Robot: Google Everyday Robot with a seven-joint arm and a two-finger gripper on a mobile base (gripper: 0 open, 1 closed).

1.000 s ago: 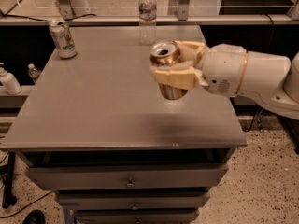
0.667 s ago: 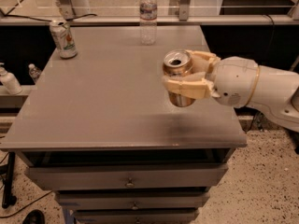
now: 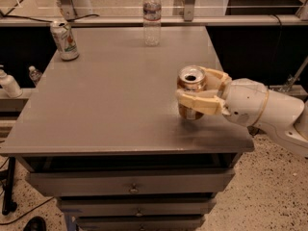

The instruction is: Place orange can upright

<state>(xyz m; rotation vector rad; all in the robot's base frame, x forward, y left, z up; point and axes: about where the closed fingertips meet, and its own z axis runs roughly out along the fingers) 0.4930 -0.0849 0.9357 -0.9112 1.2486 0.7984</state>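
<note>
The orange can [image 3: 190, 83] stands upright near the right edge of the grey table [image 3: 110, 95], its open silver top facing up and its base on or just above the tabletop. My gripper [image 3: 190, 91] reaches in from the right, and its cream fingers [image 3: 198, 102] are shut around the can's body. The white arm [image 3: 264, 109] extends off to the right.
A white can with green and red marks [image 3: 64, 40] stands at the back left of the table. A clear water bottle [image 3: 151, 16] stands at the back centre. Drawers [image 3: 132, 186] are below the tabletop. Small bottles [image 3: 9, 83] sit on a shelf to the left.
The gripper has carried the orange can rightward and down, from above the table's middle right to just above the surface near the right edge.
</note>
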